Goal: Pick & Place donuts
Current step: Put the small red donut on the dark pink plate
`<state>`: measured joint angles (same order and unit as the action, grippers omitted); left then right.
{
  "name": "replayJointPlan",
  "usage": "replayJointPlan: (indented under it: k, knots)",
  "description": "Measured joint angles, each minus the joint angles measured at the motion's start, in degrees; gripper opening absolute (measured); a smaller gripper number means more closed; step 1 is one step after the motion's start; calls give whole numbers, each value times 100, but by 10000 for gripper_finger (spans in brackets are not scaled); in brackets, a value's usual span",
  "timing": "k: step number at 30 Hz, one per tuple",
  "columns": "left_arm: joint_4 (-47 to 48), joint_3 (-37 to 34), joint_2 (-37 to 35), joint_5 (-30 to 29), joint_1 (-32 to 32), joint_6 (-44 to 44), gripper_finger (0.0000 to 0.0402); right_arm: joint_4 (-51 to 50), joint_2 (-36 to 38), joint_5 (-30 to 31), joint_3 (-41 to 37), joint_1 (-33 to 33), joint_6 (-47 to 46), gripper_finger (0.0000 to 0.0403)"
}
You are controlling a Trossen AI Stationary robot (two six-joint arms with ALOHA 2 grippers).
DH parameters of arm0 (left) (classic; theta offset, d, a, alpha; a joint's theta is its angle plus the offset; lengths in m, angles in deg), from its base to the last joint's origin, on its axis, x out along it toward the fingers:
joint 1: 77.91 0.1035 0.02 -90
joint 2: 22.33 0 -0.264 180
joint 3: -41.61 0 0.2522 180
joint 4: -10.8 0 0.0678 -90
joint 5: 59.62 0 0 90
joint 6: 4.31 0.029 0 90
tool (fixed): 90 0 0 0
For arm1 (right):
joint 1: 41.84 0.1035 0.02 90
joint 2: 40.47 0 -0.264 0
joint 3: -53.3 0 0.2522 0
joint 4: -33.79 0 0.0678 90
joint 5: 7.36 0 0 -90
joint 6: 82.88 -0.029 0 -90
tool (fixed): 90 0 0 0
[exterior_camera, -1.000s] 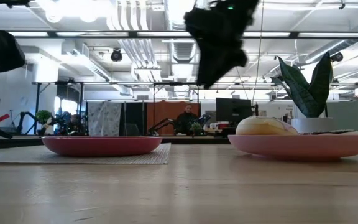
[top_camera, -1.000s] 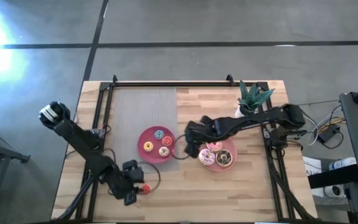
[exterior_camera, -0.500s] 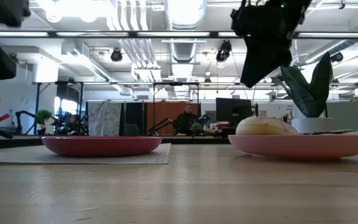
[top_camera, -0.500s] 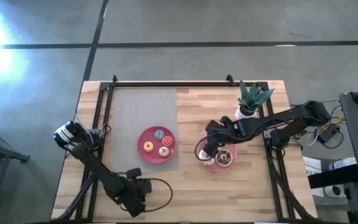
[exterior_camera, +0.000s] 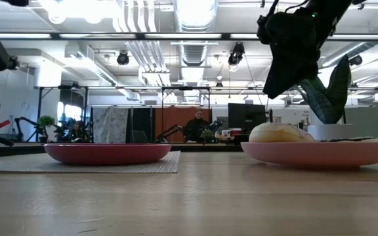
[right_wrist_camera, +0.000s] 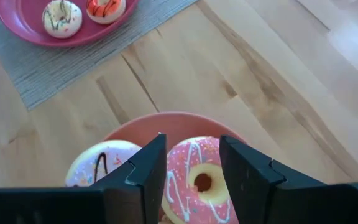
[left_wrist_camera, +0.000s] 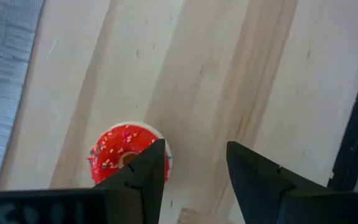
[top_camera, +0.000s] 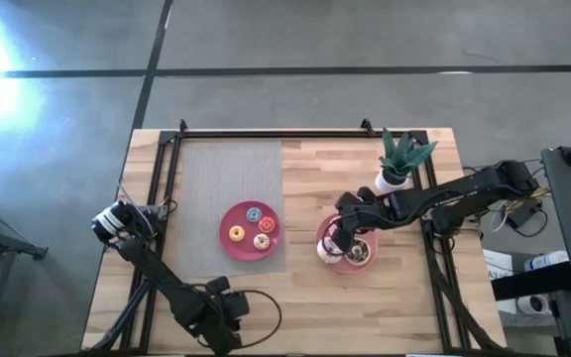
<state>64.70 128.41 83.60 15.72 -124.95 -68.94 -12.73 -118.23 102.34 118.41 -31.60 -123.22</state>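
My right gripper (top_camera: 337, 238) hangs open over the right pink plate (top_camera: 373, 248), above its left part. In the right wrist view its fingers frame a pink donut with white stripes (right_wrist_camera: 201, 177); a pale donut with a chocolate line (right_wrist_camera: 101, 165) lies beside it on the plate (right_wrist_camera: 166, 121). The left pink plate (top_camera: 224, 230) carries four small donuts (top_camera: 254, 213). My left gripper (top_camera: 216, 312) is open near the table's near edge. A red sprinkled donut (left_wrist_camera: 124, 155) lies flat on the wood just outside one finger, untouched; in the high view the gripper hides it.
A grey mat (top_camera: 231, 169) lies under the left plate. A potted plant (top_camera: 399, 159) stands behind the right plate, close to my right arm. Black frame rails run along the table's left, right and far sides. Bare wood lies between the plates and toward the near edge.
My right gripper has moved from the gap between the two plates toward the table's right and now hangs over the right plate. My left arm has drawn back toward the near edge, and its gripper now covers the red donut in the high view.
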Motion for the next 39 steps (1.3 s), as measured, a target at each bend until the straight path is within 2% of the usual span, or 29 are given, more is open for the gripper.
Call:
replayJointPlan:
  k: [9, 19, 25, 29, 37, 39]
  knots:
    - [486, 64, 61, -98, -4, -792, 145, 231, -24, -13, -117, 0, -20, 141]
    - [486, 42, 145, -254, -15, -506, 145, 298, -26, -17, -137, 0, -22, 139]
    - [386, -131, 249, -206, 44, -653, 142, 340, -29, -15, -139, 0, -207, 137]
    - [383, -197, 303, -197, 44, -690, 115, 339, -31, -15, -146, 0, -280, 139]
    - [392, -205, 310, -226, 167, -739, 12, 366, -31, -16, -146, -2, -280, 134]
    - [402, -189, 227, -216, 210, -635, 7, 381, -31, -48, -146, -3, -280, 135]
